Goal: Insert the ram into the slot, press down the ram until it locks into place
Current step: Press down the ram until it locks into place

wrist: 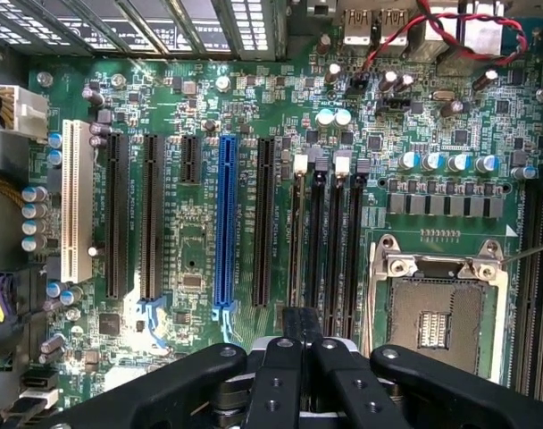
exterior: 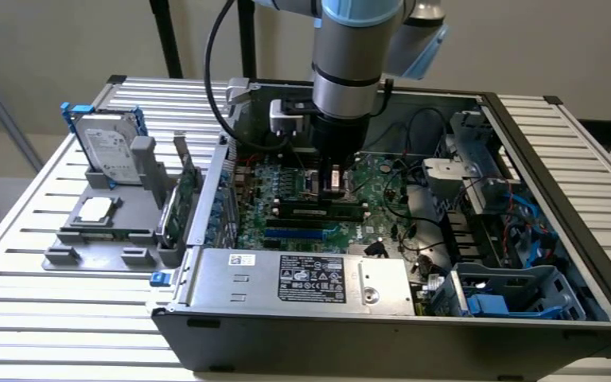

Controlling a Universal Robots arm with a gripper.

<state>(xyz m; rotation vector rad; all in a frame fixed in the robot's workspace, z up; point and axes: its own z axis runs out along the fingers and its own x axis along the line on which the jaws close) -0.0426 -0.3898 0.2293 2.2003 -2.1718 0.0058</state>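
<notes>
While the arm reaches into the open computer case (exterior: 560, 263) at centre frame, its claw (wrist: 300, 344) is closed, fingers pressed together, directly over the black slot (wrist: 314, 241) beside the silver processor socket (wrist: 437, 313); the ram can be seen seated just below the claw.

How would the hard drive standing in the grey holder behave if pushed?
The hard drive looks metal-cased, so probably stiff and heavy for its size. Standing on edge in the grey holder, it might tip. Being flat, it should not roll.
</notes>
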